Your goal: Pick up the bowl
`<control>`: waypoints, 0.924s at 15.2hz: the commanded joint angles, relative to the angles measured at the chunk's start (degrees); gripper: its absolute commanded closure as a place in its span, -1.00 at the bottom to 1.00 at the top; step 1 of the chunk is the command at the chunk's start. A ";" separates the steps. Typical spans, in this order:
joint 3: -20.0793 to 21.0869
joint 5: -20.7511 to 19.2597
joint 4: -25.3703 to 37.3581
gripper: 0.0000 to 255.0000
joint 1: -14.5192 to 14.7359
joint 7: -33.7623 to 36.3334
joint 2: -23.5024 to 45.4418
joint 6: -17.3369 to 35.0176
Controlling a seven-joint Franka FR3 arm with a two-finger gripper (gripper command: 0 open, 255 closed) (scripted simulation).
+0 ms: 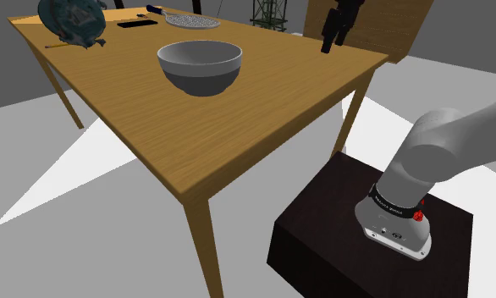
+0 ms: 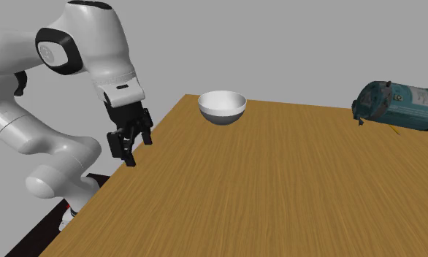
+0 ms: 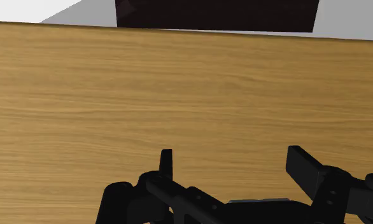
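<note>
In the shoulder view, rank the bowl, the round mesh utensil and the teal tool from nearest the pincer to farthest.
1. bowl, middle of the table.
2. mesh utensil, beyond the bowl.
3. teal tool, shoulder view's upper left.

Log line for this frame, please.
stage: pre-grasp | pincer: open, empty, over table edge | bowl: upright on table, untouched, well apart from pincer
</note>
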 commanded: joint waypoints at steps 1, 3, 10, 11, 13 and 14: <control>0.00 0.00 0.00 -1.00 0.00 0.00 0.00 0.00; 1.80 2.01 2.03 -1.00 0.75 2.64 2.62 -0.25; 7.41 8.10 11.16 -1.00 2.99 11.53 13.05 -1.15; 8.13 8.83 12.72 -1.00 3.26 12.76 14.68 -1.31; 9.53 10.18 16.05 -1.00 3.77 15.22 18.05 -1.67; 10.20 10.79 17.83 -1.00 4.03 16.45 19.79 -1.88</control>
